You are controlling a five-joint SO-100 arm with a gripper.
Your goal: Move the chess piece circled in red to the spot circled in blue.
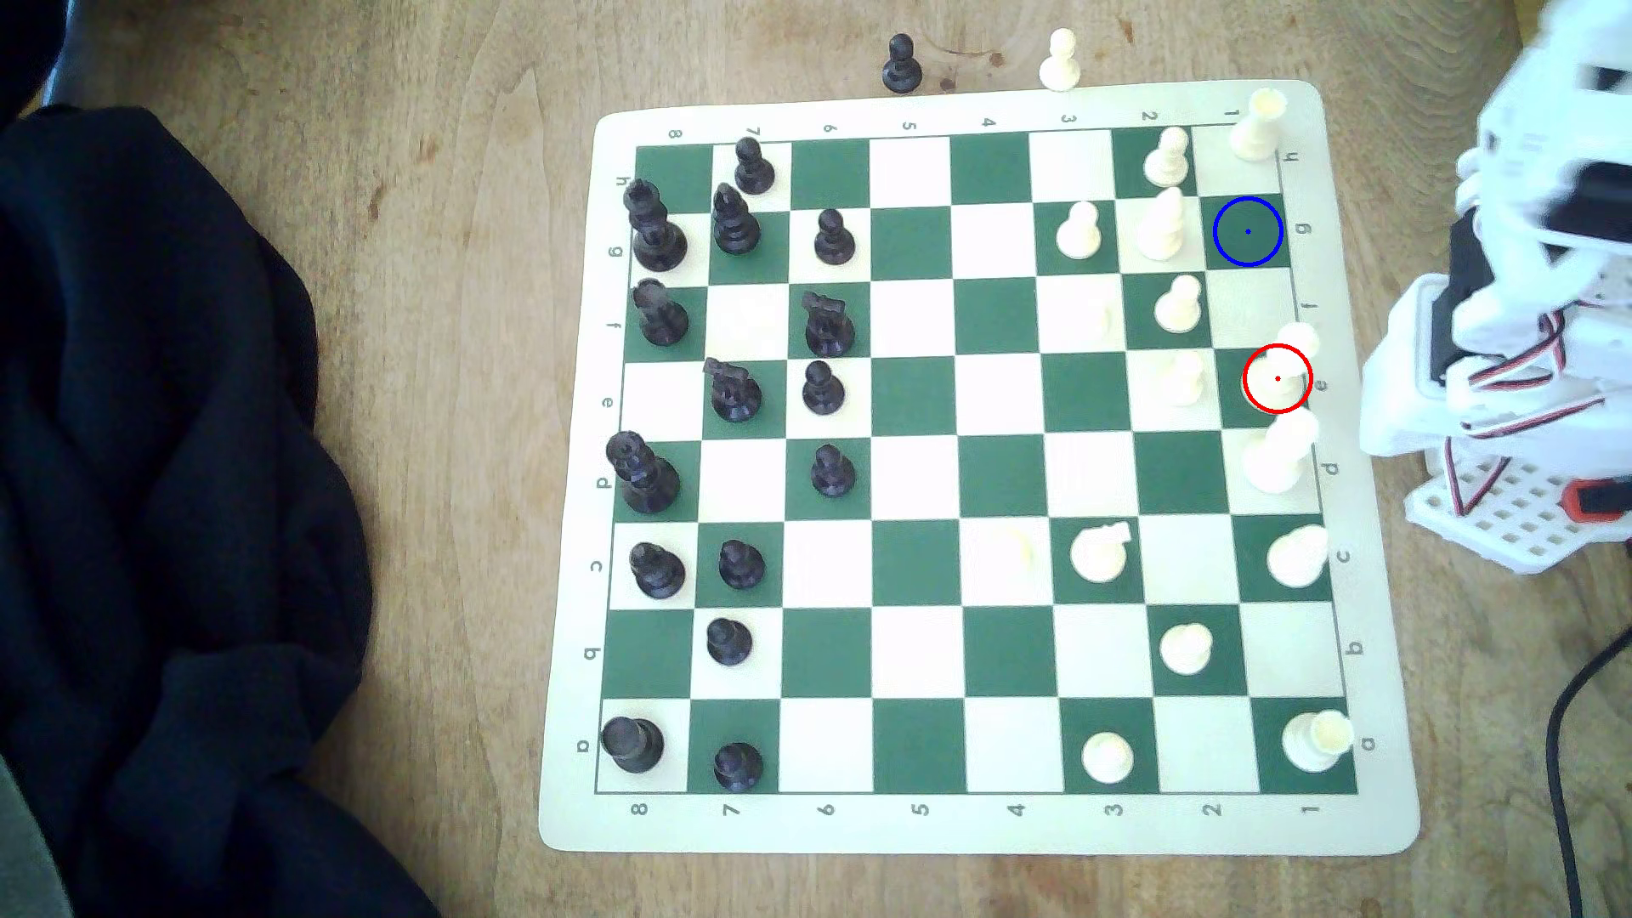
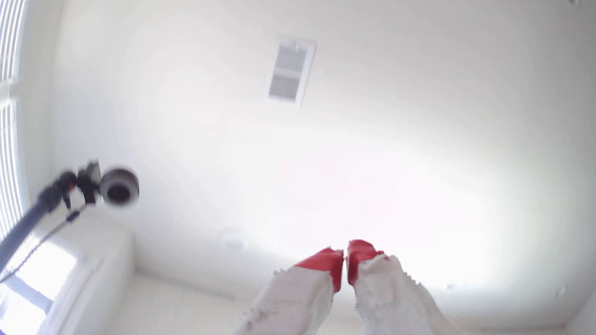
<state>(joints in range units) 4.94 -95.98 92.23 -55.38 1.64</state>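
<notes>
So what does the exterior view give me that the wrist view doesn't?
The exterior view has the green-and-white chess board, the tall cream-white chess piece standing in the red ring, and the free dark green square ringed in blue.

The wrist view has the red-tipped white gripper, closed on nothing, aimed at a white ceiling with a vent and a boom-mounted camera.

Shared: parts of the white arm.

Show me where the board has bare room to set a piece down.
Blue-ringed spot is bare, hemmed by white pieces: a rook above, a taller piece on the exterior view's left. The central files between black and white ranks lie mostly open. Crowded: the right edge around the ringed chess piece.
</notes>
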